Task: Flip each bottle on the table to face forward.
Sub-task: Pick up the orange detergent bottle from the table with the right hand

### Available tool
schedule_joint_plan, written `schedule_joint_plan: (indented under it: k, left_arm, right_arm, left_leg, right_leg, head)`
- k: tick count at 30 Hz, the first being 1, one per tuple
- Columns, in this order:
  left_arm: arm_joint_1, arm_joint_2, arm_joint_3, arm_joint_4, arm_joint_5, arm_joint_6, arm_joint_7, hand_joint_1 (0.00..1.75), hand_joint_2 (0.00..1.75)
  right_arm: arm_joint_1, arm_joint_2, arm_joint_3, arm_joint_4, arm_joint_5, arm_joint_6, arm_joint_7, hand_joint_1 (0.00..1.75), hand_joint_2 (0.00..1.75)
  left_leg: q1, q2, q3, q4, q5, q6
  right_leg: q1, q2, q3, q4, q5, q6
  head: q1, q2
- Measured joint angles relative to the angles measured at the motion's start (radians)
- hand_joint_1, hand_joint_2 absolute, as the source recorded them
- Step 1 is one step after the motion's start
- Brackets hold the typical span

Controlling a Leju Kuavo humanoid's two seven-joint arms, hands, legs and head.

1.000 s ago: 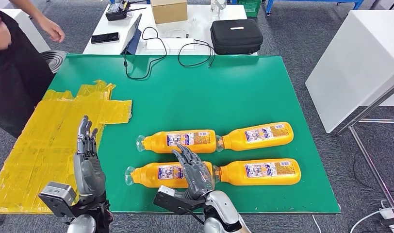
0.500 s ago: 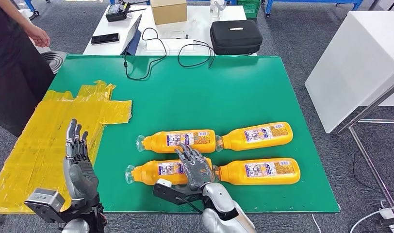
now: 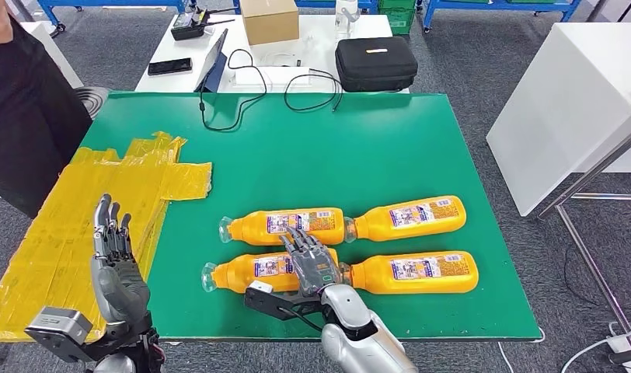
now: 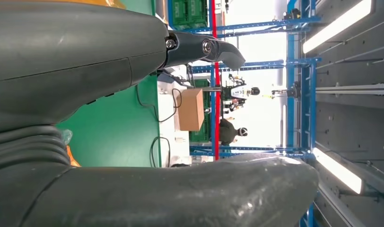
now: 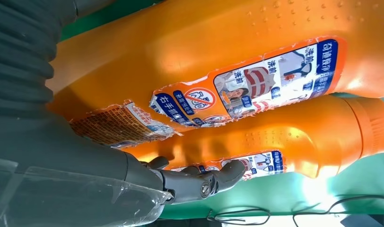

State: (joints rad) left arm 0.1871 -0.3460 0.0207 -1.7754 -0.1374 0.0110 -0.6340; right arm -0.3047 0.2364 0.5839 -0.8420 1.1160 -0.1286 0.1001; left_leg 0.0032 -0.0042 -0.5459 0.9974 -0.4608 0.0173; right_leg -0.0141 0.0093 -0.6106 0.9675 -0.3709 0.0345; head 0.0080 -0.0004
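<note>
Glossy orange plastic bottle under right hand, grasp unclear; left hand empty, fingers straight.

green table, four bottles (lying), yellow sheet

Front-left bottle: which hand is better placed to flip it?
Right, probably. The right hand already lies over the front-left bottle, fingers spread across its label. The left hand is raised, open, off to the side above the yellow sheet.
</note>
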Motion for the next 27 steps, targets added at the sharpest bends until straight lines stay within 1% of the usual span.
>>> schedule_joint_plan:
  k: [1, 2, 3, 5, 6, 8, 18, 27]
  left_arm:
    - [0.000, 0.000, 0.001, 0.000, 0.000, 0.000, 0.000, 0.00, 0.00]
    - [0.000, 0.000, 0.003, 0.000, 0.000, 0.000, 0.000, 0.00, 0.00]
    - [0.000, 0.000, 0.004, 0.000, 0.000, 0.000, 0.000, 0.00, 0.00]
    - [0.000, 0.000, 0.005, 0.000, 0.000, 0.000, 0.000, 0.00, 0.00]
    - [0.000, 0.000, 0.006, 0.000, 0.001, 0.000, 0.000, 0.00, 0.00]
    - [0.000, 0.000, 0.007, 0.000, 0.003, -0.001, -0.001, 0.00, 0.00]
    - [-0.003, 0.000, 0.015, -0.005, 0.038, -0.004, -0.012, 0.00, 0.00]
    - [-0.014, -0.002, 0.019, -0.014, 0.062, -0.011, -0.012, 0.00, 0.00]
  right_arm:
    - [-0.001, 0.000, 0.000, 0.001, 0.000, 0.000, 0.000, 0.00, 1.75]
    - [-0.001, 0.000, 0.000, 0.003, 0.000, 0.000, 0.000, 0.30, 1.75]
    - [-0.002, 0.000, 0.001, 0.004, 0.000, 0.000, 0.000, 0.69, 1.75]
    - [-0.005, 0.000, 0.002, 0.008, 0.000, 0.003, 0.002, 1.54, 1.75]
    - [-0.007, 0.000, 0.003, 0.009, 0.000, 0.007, 0.002, 1.68, 1.75]
    - [-0.010, 0.000, 0.005, 0.013, -0.003, 0.015, 0.003, 1.75, 1.75]
    - [-0.045, -0.001, 0.011, 0.065, -0.040, 0.057, -0.012, 1.75, 1.75]
    - [-0.086, 0.001, 0.020, 0.140, -0.048, 0.086, -0.008, 1.75, 1.75]
  left_leg:
    - [0.000, 0.000, 0.000, 0.000, 0.000, 0.000]
    - [0.000, 0.000, 0.000, 0.000, 0.000, 0.000]
    - [0.000, 0.000, 0.001, 0.000, 0.000, 0.000]
    - [0.000, 0.000, 0.001, 0.000, 0.000, 0.000]
    - [0.000, 0.000, 0.001, 0.000, 0.000, 0.000]
    - [0.000, 0.000, 0.002, 0.000, 0.000, 0.000]
    - [0.000, 0.001, 0.005, 0.000, 0.000, -0.001]
    - [0.000, 0.007, 0.016, -0.001, -0.008, -0.002]
  right_leg:
    - [0.000, 0.000, 0.000, 0.000, 0.000, 0.000]
    - [0.000, 0.000, 0.000, 0.000, 0.000, 0.000]
    - [0.000, 0.000, 0.000, 0.000, 0.000, 0.000]
    - [0.000, 0.000, 0.001, 0.000, 0.000, 0.000]
    - [0.000, 0.000, 0.001, 0.000, 0.000, 0.000]
    - [0.000, 0.001, 0.001, 0.000, 0.000, 0.000]
    - [0.000, 0.002, 0.003, 0.000, 0.000, 0.000]
    - [0.001, 0.009, 0.010, 0.000, -0.004, -0.002]
  head:
    - [0.000, 0.000]
    - [0.000, 0.000]
    - [0.000, 0.000]
    - [0.000, 0.000]
    - [0.000, 0.000]
    - [0.000, 0.000]
    - [0.000, 0.000]
    - [0.000, 0.000]
